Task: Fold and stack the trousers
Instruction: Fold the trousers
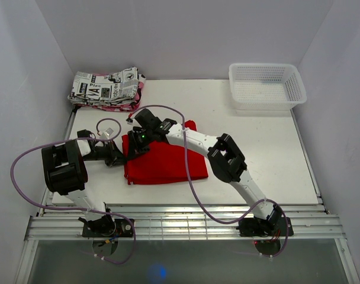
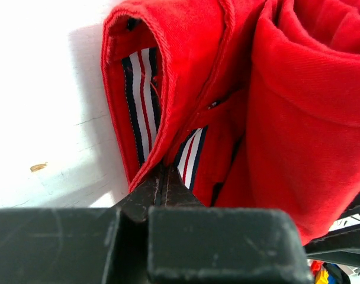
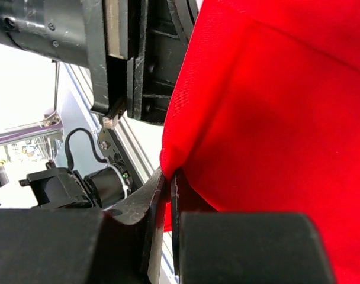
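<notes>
The red trousers [image 1: 168, 163] lie folded into a compact rectangle on the white table [image 1: 257, 154], left of centre in the top view, with the long axis running left to right across the frame. Both arms work the same short end, the left one. The left gripper [image 1: 118, 155] sits at about the middle of that edge, and its wrist view shows the jaws pressed together on the waistband [image 2: 168, 89], where the striped lining [image 2: 138, 100] shows inside the hem. The right gripper [image 1: 137, 144] reaches across to about the middle of the same edge, its jaws likewise closed on a pinch of red cloth, as its own camera shows. So nearly all the fabric lies to the right of both grippers, away from the held edge. The newspaper-print garment [image 1: 106, 89] sits in the upper left of the frame, beyond the grippers and well apart from the trousers; the basket [image 1: 264, 66] is at the upper right. Judging by this, the left arm is the nearer one to that pile, and any carry toward it would drag the bundle's free right end behind.
</notes>
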Robot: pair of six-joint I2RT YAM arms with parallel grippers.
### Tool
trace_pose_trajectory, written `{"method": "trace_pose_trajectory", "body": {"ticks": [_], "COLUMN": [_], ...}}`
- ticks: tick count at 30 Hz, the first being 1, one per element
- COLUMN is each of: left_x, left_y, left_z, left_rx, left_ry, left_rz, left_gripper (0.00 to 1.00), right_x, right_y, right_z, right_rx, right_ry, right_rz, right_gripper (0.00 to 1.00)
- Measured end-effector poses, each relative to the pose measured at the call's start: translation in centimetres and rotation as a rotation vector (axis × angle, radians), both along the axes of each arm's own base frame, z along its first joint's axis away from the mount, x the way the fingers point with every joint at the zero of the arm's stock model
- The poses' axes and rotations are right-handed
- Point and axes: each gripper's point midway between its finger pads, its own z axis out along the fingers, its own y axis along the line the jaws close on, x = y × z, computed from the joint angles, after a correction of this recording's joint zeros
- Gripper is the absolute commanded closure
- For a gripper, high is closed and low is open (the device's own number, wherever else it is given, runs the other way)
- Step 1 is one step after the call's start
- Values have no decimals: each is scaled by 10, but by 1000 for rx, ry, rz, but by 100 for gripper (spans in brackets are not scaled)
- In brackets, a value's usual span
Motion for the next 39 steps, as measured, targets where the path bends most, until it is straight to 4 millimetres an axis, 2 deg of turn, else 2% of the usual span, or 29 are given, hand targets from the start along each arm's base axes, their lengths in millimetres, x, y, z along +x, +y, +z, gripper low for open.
{"method": "trace_pose_trajectory", "body": {"ticks": [1, 3, 4, 6, 7, 8, 12, 13, 16, 17, 20, 26, 29, 32, 34, 36, 39], "left_x": [0, 0, 0, 0, 0, 0, 0, 1, 3, 3, 7, 21, 35, 43, 41, 28, -3], "left_y": [0, 1, 1, 1, 2, 2, 5, 7, 16, 20, 35, 66, 77, 62, 33, -5, -52], "left_z": [0, -1, -1, -1, -2, -2, 1, 3, 13, 16, 30, 63, 97, 138, 155, 158, 142], "left_rx": [1, 4, 5, 9, 13, 17, 27, 30, 45, 55, 83, 125, 140, 142, 121, 86, 33], "left_ry": [0, 0, 2, 9, 18, 21, 28, 25, 4, -4, -37, -108, -220, -353, -419, -439, -383], "left_rz": [0, 1, 3, 10, 16, 19, 40, 47, 81, 94, 136, 182, 133, -6, -134, -274, -451], "left_gripper": [100, 95, 83, 74, 65, 61, 51, 45, 35, 31, 29, 31, 33, 37, 41, 42, 48], "right_x": [0, 0, 0, 0, -1, -2, -3, -3, 1, 5, 27, 86, 114, 136, 141, 140, 128], "right_y": [0, 1, 2, 4, 7, 9, 12, 11, 3, -2, -22, -82, -119, -159, -182, -198, -207], "right_z": [-2, -2, -2, 2, 5, 7, 15, 16, 20, 24, 40, 96, 115, 120, 115, 105, 84], "right_rx": [-2, 1, 4, 23, 39, 51, 94, 102, 117, 123, 151, 258, 279, 254, 225, 200, 179], "right_ry": [1, 3, 5, 7, 7, 7, 5, 3, 3, 1, -15, -110, -210, -305, -335, -342, -309], "right_rz": [0, -1, 0, 4, 9, 14, 42, 49, 67, 66, 50, 13, 24, 43, 66, 93, 141], "right_gripper": [92, 78, 68, 55, 48, 37, 33, 32, 28, 27, 22, 14, 14, 14, 15, 16, 16]}}
